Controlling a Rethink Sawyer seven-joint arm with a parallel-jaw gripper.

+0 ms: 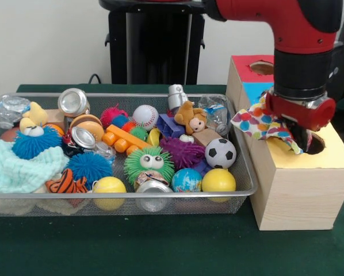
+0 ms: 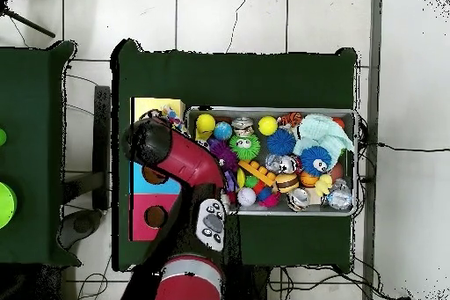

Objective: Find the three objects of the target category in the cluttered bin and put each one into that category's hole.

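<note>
The gripper (image 1: 301, 137) hangs over the hole in the yellow end of the wooden box (image 1: 298, 190), closed on a spotted cloth (image 1: 258, 123) (apparently the soft-fabric slot), with the bin (image 1: 244, 172) just left.

A red and black arm (image 2: 180, 160) reaches over the box (image 2: 149, 193) with yellow, blue and red sections, just beside the wire bin (image 2: 271, 210) crowded with toys, both on the green counter (image 2: 237, 72).
</note>
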